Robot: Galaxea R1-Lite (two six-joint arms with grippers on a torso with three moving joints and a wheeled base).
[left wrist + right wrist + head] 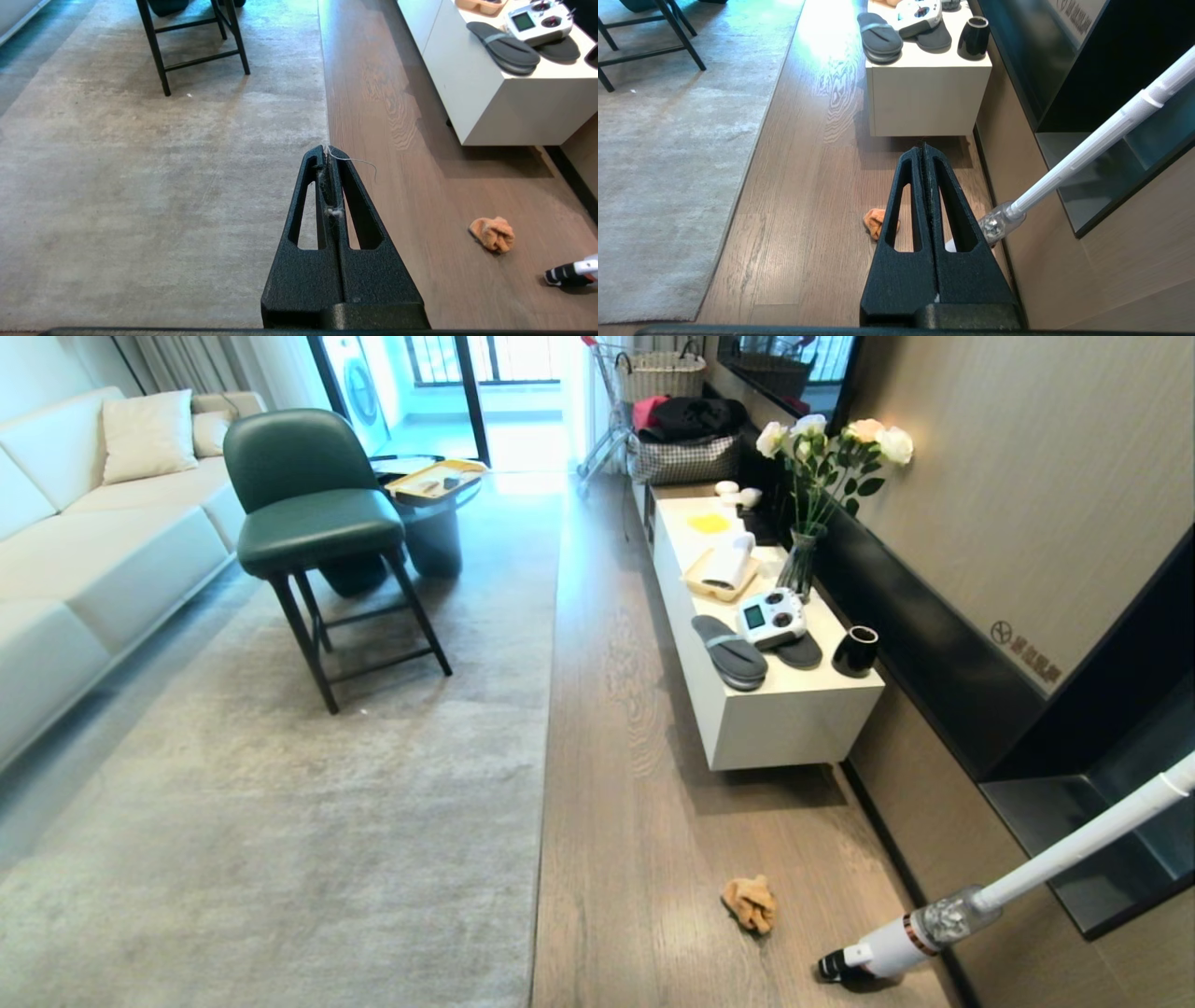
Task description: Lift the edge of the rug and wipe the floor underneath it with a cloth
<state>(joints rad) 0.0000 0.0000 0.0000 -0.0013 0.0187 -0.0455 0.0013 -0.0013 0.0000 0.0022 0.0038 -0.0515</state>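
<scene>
The large pale grey rug [280,821] lies flat, and its straight rug edge [546,747] runs along the wood-grain floor [635,821]. A crumpled orange cloth [750,903] lies on the floor near the right wall, apart from the rug; it also shows as the cloth [492,234] and the cloth [874,222], partly behind a finger. My left gripper [327,150] hangs shut over the rug edge [326,116], with only a stray thread and lint at its tips. My right gripper [923,147] hangs shut and empty over the floor [798,196]. Neither arm shows in the head view.
A white low cabinet [775,719] with grey slippers [728,651], a controller and a flower vase stands on the right. A stick vacuum [943,924] leans by the wall near the cloth. A green chair [313,523] stands on the rug, with a sofa [84,541] at the left.
</scene>
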